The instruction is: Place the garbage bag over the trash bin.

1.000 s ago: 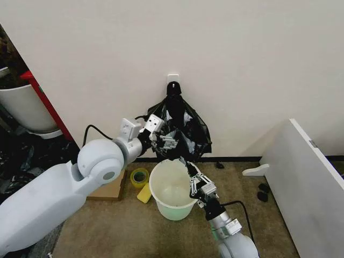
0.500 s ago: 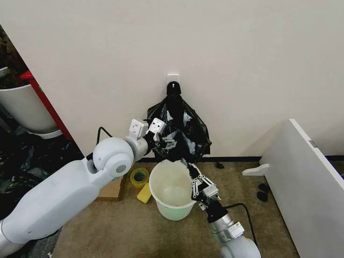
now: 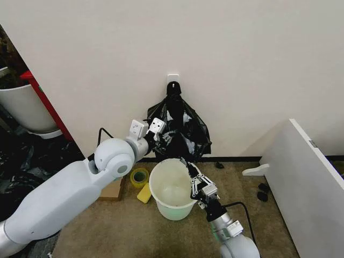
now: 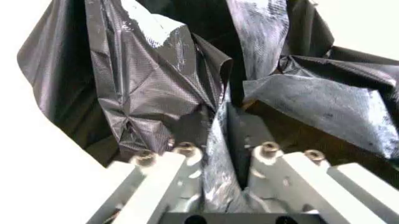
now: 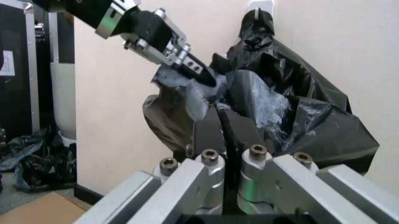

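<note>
Left gripper (image 3: 164, 137) raised, clamping garbage bag (image 3: 185, 131) | right gripper (image 3: 189, 168) pinching bag's lower edge above trash bin (image 3: 171, 189)

The garbage bag (image 3: 180, 131) hangs against the wall above my trash bin (image 3: 173, 189), leaving the back rim in view; the bin's mouth lies open.

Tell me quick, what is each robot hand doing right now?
Left end effector: shut on the garbage bag.
Right end effector: shut on the same bag's lower edge, above the trash bin.

Glossy black garbage bag (image 3: 180, 131); white trash bin (image 3: 171, 189), pale green base.
</note>
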Available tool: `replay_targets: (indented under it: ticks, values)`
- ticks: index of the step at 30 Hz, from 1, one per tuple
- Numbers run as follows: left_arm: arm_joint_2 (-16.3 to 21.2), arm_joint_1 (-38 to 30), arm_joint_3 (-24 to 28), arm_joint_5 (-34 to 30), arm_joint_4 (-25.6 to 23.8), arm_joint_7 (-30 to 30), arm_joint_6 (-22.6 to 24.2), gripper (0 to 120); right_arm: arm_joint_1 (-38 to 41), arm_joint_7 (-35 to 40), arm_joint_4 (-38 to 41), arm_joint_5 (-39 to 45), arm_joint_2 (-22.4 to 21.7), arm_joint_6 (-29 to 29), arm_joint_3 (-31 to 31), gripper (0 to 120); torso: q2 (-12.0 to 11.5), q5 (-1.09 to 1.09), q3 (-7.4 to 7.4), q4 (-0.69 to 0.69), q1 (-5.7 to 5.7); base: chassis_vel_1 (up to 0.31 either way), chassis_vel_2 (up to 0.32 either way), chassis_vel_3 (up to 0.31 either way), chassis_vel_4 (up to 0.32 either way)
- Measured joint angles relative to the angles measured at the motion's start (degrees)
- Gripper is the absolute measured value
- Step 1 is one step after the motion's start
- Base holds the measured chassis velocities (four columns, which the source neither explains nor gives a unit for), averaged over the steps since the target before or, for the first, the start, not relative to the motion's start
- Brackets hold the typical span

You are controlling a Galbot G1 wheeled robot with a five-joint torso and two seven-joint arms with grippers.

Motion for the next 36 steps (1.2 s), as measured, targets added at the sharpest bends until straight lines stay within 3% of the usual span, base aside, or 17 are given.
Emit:
replay_targets:
  ticks: [2,7,12,18,19,21,25,33,34,36]
  values:
    - [0.02,0.55,-0.44,0.24,-0.23,-0.14,-0.36,1,0.01,0.21,0.06,0.36,-0.08,-0.14,0.01,0,0.00,0.00,0.00,0.00,0.00,0.000,0.000,0.000,0.000]
    - [-0.28,3.09,-2.68,0.96,-0.44,-0.22,-5.33,0,-0.18,0.73,0.86,1.30,-0.26,-1.16,-0.12,0,0.00,0.00,0.00,0.00,0.00,0.000,0.000,0.000,0.000]
    - [-1.53,7.56,-5.18,2.43,-0.34,-0.16,-16.40,0,-2.03,0.93,3.44,0.88,-1.53,-3.48,0.41,18,0.01,-0.01,0.00,0.00,0.00,0.000,0.000,0.000,0.000]
    - [-2.97,11.01,-6.72,2.55,-0.63,0.07,-21.71,0,-4.98,0.32,7.70,6.07,-3.94,-3.67,0.58,36,0.01,0.00,0.00,0.00,0.00,0.000,0.000,0.000,0.000]
    - [-3.09,11.47,-6.79,2.55,-0.80,0.09,-22.24,0,-5.44,0.21,8.88,8.05,-4.57,-3.84,0.61,45,0.01,0.00,-0.01,-0.01,0.00,0.000,0.000,0.000,0.000]
    - [-3.10,11.73,-6.82,2.56,-0.94,0.11,-22.43,0,-5.66,0.25,10.13,9.83,-5.11,-4.52,0.67,48,0.01,0.00,0.00,-0.01,0.00,0.000,0.000,0.000,0.000]
    - [-2.83,13.14,-7.40,3.04,-1.33,0.14,-22.68,0,-2.89,4.16,14.14,14.48,-8.10,-11.18,1.66,64,0.01,0.00,-0.01,-0.01,0.00,0.000,0.000,0.000,0.000]
    - [-2.00,15.17,-8.58,3.17,-1.84,0.69,-23.17,0,4.30,7.86,13.20,21.89,-14.42,-21.03,3.21,89,0.01,0.02,0.00,-0.01,0.00,0.000,0.000,0.000,0.000]
    - [-1.70,15.85,-9.03,3.18,-2.15,0.81,-23.29,0,6.04,7.90,12.90,23.10,-15.72,-23.69,2.63,97,0.01,0.01,0.00,0.00,0.00,0.000,0.000,0.000,0.000]
    - [-1.34,16.88,-9.74,3.19,-2.57,0.98,-23.65,0,8.93,7.85,12.46,24.25,-17.36,-27.29,0.90,100,0.01,0.01,0.00,0.01,0.00,0.000,0.000,0.000,0.000]
